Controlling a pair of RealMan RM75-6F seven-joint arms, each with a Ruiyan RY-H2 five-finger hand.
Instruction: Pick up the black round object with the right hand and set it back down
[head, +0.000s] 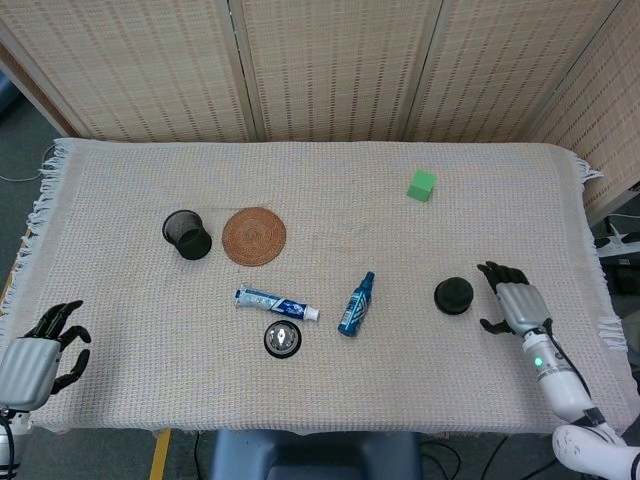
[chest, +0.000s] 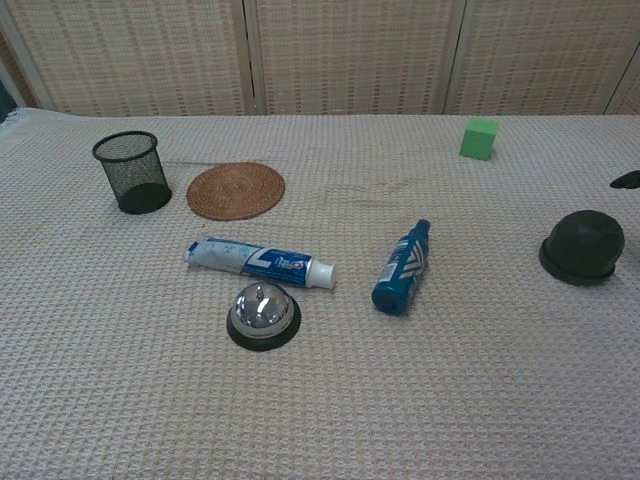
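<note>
On the table (head: 500, 400), the mesh cup (head: 187, 234) stands just left of the woven mat (head: 254, 236). In front of them lies the toothpaste tube (head: 276, 301), the bell (head: 283, 339) just before it, the spray bottle (head: 356, 303) to its right. The round object (head: 453, 295) sits further right, the cube (head: 421, 185) well behind.

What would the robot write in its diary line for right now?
phase: reaching | right hand: open, beside black round object, not touching | left hand: idle at table edge | object: on cloth
</note>
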